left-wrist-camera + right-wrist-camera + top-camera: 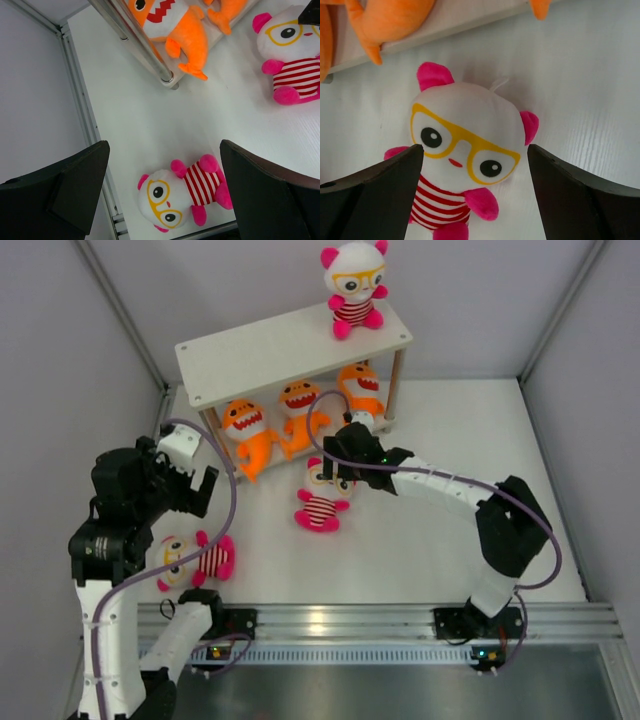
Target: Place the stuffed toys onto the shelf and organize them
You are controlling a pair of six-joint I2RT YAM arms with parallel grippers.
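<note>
Striped doll (465, 145) sits between the spread right fingers (370, 200).

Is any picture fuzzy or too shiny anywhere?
Top view: bright glare on the metal rail, sharks sharp. Left wrist view: lying doll sharp, near fingers dark, little detail. Right wrist view: second doll crisp, faint shadow beside it.

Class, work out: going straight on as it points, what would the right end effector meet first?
Most likely the white-headed plush doll with yellow glasses and red-striped body, centred ahead of the open right end effector; depth unclear.
</note>
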